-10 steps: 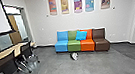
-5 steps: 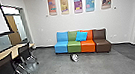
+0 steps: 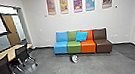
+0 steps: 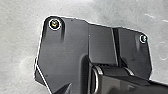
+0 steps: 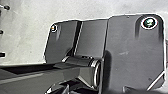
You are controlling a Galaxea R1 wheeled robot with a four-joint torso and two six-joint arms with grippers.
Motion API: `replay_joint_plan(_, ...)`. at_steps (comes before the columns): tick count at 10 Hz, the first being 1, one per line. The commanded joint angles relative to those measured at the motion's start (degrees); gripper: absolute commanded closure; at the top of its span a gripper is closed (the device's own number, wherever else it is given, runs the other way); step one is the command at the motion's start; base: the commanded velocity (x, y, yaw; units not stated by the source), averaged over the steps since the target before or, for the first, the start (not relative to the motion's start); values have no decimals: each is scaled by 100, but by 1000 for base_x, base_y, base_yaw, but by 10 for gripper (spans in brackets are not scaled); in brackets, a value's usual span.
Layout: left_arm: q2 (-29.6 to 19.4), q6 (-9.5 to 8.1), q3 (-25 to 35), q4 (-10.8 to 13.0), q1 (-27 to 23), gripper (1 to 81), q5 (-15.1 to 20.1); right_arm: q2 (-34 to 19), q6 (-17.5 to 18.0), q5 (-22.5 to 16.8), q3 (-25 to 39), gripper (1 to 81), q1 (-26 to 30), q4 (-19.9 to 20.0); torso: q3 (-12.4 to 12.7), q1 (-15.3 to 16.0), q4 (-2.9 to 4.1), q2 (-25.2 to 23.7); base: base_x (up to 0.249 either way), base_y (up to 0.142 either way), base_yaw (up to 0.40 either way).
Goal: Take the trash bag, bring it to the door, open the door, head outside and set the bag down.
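A small black-and-white bundle, which may be the trash bag [image 3: 74,58], lies on the floor in front of the green and orange seats in the head view. A brown door panel [image 3: 12,29] stands in the opening at the left, behind the tables. In both wrist views the robot's own dark plate and jointed bar lie over grey floor, and I cannot make out how either gripper stands.
A row of blue, green, orange and brown seats [image 3: 102,45] stands against the back wall, with a blue cushion [image 3: 81,36] on it. Black wheeled chairs [image 3: 23,54] line a long wooden table [image 3: 13,51] at the left. A dark-framed screen hangs above.
The head camera has moved slightly closer to the seats, and its whole picture has shifted. Nothing in the room has visibly moved on its own.
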Motion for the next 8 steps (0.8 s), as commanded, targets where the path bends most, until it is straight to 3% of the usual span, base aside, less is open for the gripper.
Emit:
replay_joint_plan(1, -4, 6, -5, 8, -319, 10, 335, -20, -55, -291, 76, 10, 219, -117, 0, 0, 0, 0, 166, 0, 0)
replay_joint_plan(8, -4, 6, -5, 17, -319, 10, 335, -20, -55, -300, 68, 10, 254, -117, 2, -2, 0, 0, 166, 0, 0)
